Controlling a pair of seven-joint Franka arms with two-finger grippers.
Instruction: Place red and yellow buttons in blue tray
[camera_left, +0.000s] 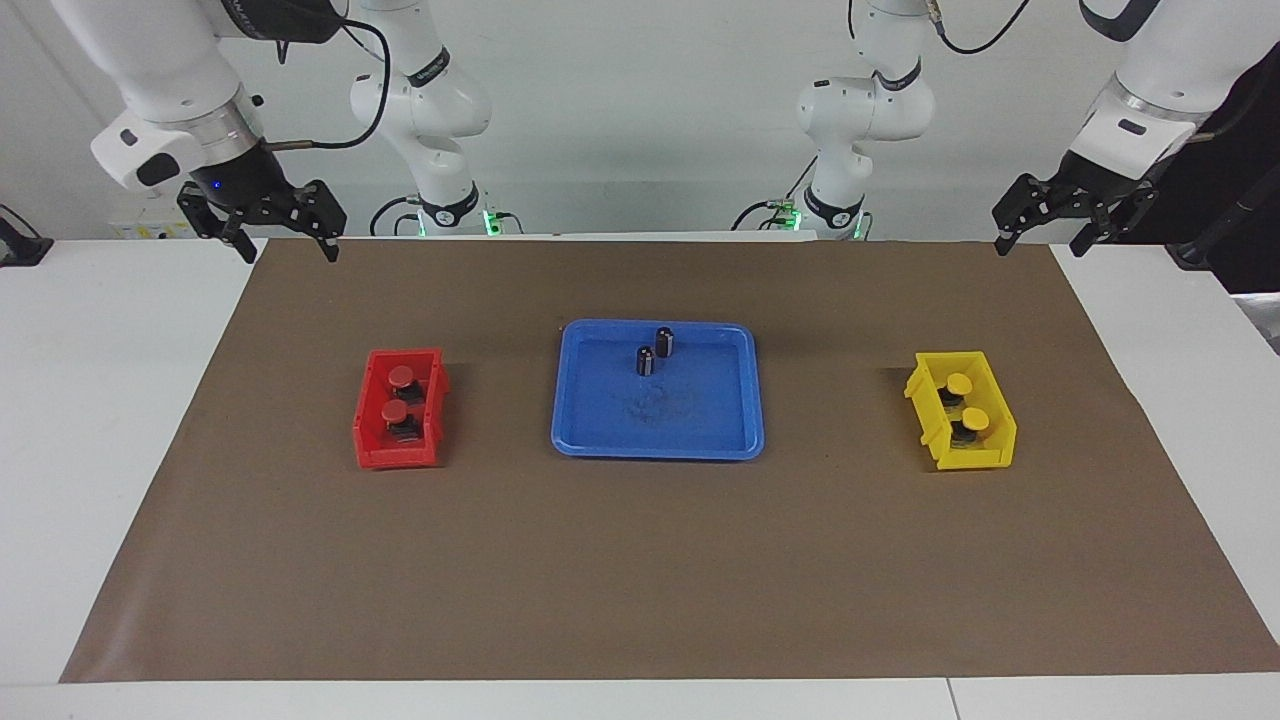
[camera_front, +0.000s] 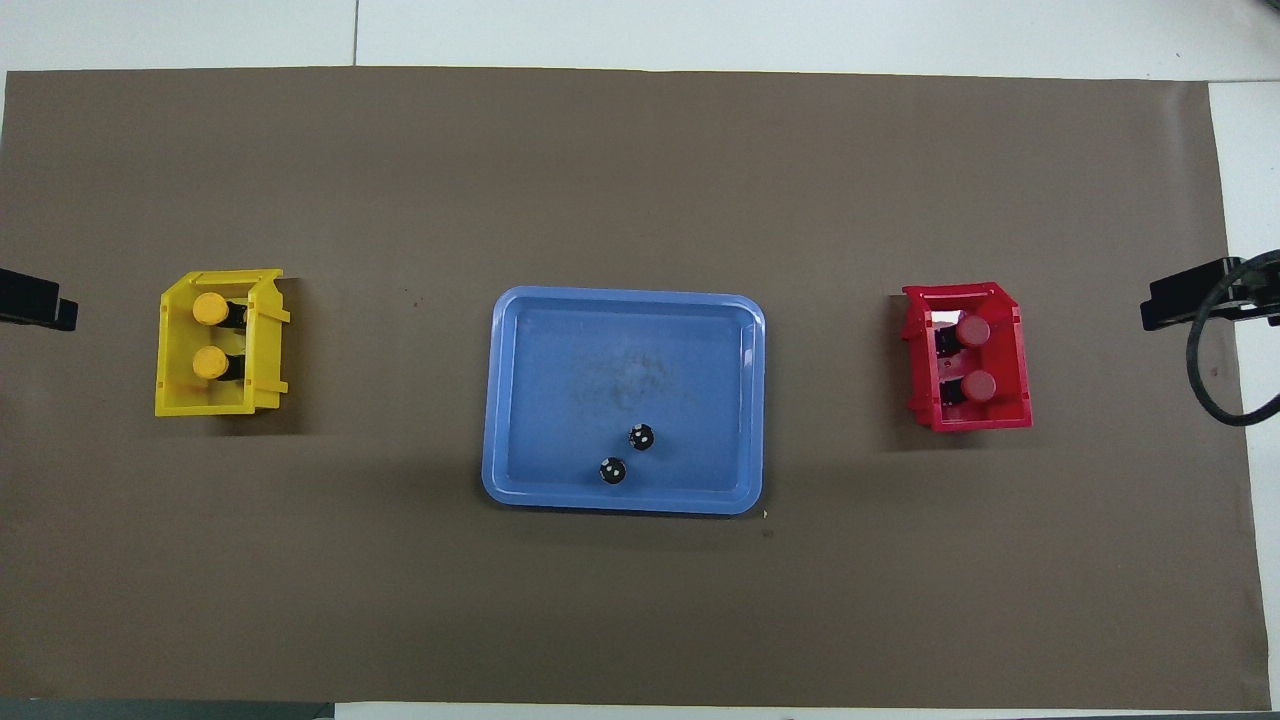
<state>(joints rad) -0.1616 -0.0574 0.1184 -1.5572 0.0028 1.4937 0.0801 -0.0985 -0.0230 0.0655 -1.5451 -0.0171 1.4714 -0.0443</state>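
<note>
Two red buttons (camera_left: 401, 376) (camera_front: 973, 330) sit in the small red bin (camera_left: 372, 425) (camera_front: 1018, 352) toward the right arm's end. At the left arm's end, two yellow buttons (camera_left: 958, 384) (camera_front: 209, 308) sit in the small yellow bin (camera_left: 1000, 425) (camera_front: 170, 350). Between the bins lies the blue tray (camera_left: 700, 420) (camera_front: 560, 380). My right gripper (camera_left: 288, 245) hangs open and empty over the middle of the brown mat's edge at its own end. My left gripper (camera_left: 1040, 240) hangs open and empty over the middle of the mat's edge at the left arm's end. Both arms wait.
Two plain black-and-silver cylinders (camera_left: 665, 341) (camera_front: 641, 437) stand upright in the tray, on the side nearer to the robots. A brown mat (camera_left: 640, 560) (camera_front: 640, 180) covers most of the white table. A black cable loops at the right arm's end (camera_front: 1205, 370).
</note>
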